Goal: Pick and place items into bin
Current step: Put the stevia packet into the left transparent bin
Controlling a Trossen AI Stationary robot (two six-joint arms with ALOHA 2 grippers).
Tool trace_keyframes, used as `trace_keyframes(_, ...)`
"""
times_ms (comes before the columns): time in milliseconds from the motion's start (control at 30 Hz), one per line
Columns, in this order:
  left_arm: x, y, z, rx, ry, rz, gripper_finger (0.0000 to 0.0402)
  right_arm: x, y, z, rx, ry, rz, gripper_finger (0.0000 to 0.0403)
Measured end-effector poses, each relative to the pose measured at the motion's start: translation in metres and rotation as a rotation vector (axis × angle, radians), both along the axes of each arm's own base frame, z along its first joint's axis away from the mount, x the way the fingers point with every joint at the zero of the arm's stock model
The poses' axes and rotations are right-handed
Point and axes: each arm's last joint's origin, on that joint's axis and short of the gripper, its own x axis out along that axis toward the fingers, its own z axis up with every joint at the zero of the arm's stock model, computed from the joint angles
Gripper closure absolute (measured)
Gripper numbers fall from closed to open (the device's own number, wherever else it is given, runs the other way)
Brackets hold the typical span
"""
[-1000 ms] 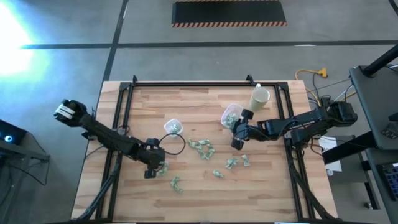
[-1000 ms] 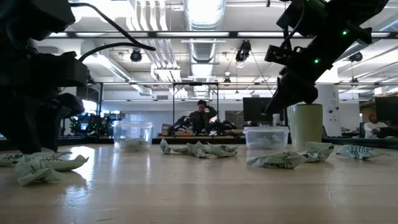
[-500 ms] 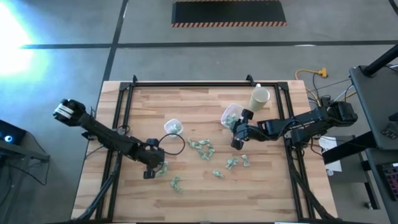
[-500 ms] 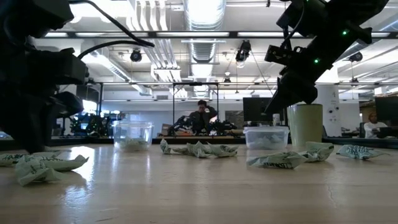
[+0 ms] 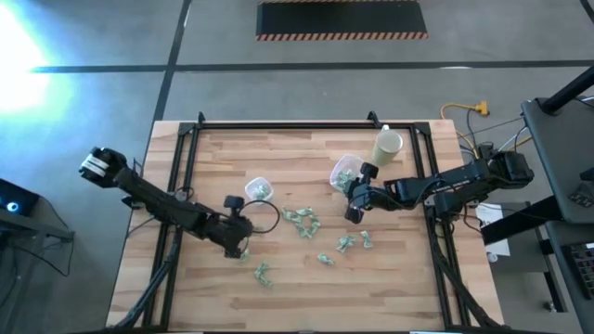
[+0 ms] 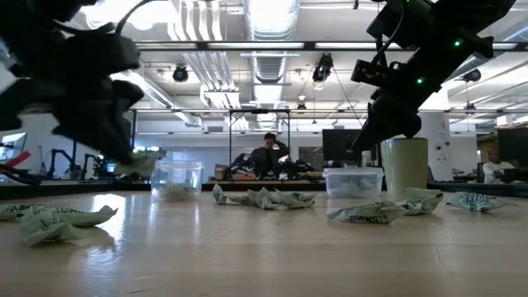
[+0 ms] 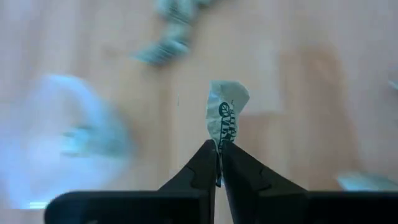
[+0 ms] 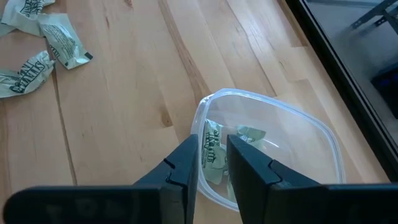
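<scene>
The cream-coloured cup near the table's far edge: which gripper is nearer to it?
Right. The right gripper hangs just in front of the cream-coloured cup, beside a clear tub. The left gripper, pinching a green-and-white packet, is across the table.

A hard white glare burns out the upper left of my overhead frame, washing over the grey floor (image 5: 93,56); the wooden table (image 5: 306,278) is evenly lit with soft, faint shadows. At table height the bright ceiling lights (image 6: 268,12) backlight everything, so my arms read as black silhouettes and my left arm (image 6: 82,74) smears with motion blur. My left wrist frame is blurred throughout, only the pinched wrapper (image 7: 227,115) fairly sharp. My right wrist frame is crisp and bright.
</scene>
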Motion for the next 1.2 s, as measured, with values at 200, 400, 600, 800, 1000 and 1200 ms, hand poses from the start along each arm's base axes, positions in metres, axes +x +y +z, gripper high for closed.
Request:
trace_keyframes(200,0.004,0.006,0.01,0.252,-0.121,0.141,0.0393,0.0,0.0,0.0,0.0,0.0,0.0,0.0334)
trace_keyframes(400,0.003,0.015,0.011,0.424,-0.169,0.253,0.0393,0.0,0.0,0.0,0.0,-0.001,-0.001,0.0328)
trace_keyframes(600,0.002,0.036,0.002,0.457,-0.126,0.337,0.0393,0.002,0.0,0.002,0.001,-0.026,-0.001,0.0331)
trace_keyframes(800,0.006,0.049,-0.002,0.442,-0.101,0.391,0.0393,0.002,0.0,0.002,0.001,-0.028,-0.001,0.0337)
trace_keyframes(1000,0.009,0.05,-0.004,0.405,-0.07,0.339,0.0393,0.002,0.0,0.001,0.001,-0.027,-0.001,0.0338)
trace_keyframes(1200,0.016,0.049,-0.006,0.41,-0.08,0.303,0.0393,0.002,0.0,0.001,0.001,-0.027,-0.001,0.0338)
